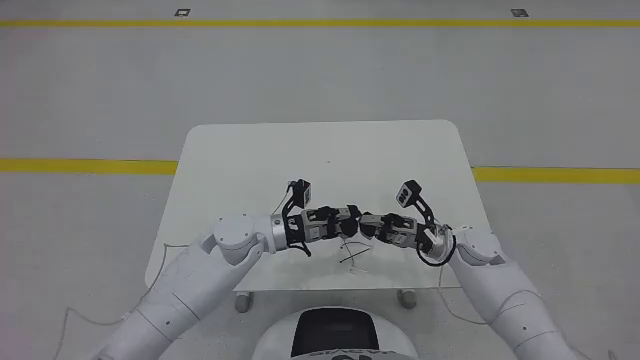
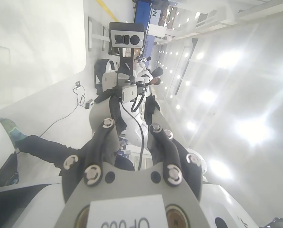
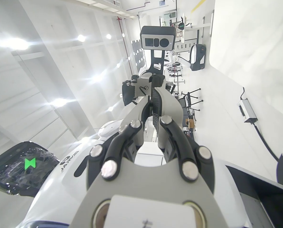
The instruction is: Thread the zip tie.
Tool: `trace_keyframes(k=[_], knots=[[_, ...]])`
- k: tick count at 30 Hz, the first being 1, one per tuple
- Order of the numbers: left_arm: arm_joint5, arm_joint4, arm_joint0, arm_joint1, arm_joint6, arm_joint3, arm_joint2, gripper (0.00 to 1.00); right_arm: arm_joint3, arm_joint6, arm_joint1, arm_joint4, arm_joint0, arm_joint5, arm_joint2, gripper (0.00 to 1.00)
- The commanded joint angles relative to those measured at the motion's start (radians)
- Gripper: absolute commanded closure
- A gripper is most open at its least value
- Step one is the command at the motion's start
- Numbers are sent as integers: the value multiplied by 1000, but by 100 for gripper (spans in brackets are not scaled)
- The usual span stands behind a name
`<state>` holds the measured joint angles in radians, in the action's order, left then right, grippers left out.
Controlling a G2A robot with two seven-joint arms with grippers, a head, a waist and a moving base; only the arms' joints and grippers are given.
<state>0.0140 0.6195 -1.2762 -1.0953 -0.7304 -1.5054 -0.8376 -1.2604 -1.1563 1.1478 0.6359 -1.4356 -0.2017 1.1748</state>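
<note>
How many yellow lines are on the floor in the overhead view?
2. The far yellow line runs across the floor beyond the table; the near yellow line passes under the table, showing on both sides. More may lie outside the frame.

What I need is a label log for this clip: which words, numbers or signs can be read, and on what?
Left wrist label: upside down, cut off; not reliably readable.
Right wrist label: unreadable.
Blue board: one white letter, rest hidden.
White arm shell: maker's logo, not quoted.
Dark screen: green symbol, no letters.
Zip tie: none discernible.
</note>
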Motion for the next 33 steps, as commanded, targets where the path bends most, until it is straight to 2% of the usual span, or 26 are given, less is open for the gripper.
trace_keyframes(k=[1,7,17,33], knots=[[0,0,-1,0,0,0,0,81,-3,0,-1,-3,-2,2,2,100],[1,-4,-2,1,0,-2,0,85,-11,4,-5,-7,-8,3,8,100],[14,-5,1,0,-2,4,7,85,-18,0,-8,8,-17,-10,11,100],[21,-7,8,-1,-2,12,15,97,-19,-2,-11,12,-16,-18,6,100]])
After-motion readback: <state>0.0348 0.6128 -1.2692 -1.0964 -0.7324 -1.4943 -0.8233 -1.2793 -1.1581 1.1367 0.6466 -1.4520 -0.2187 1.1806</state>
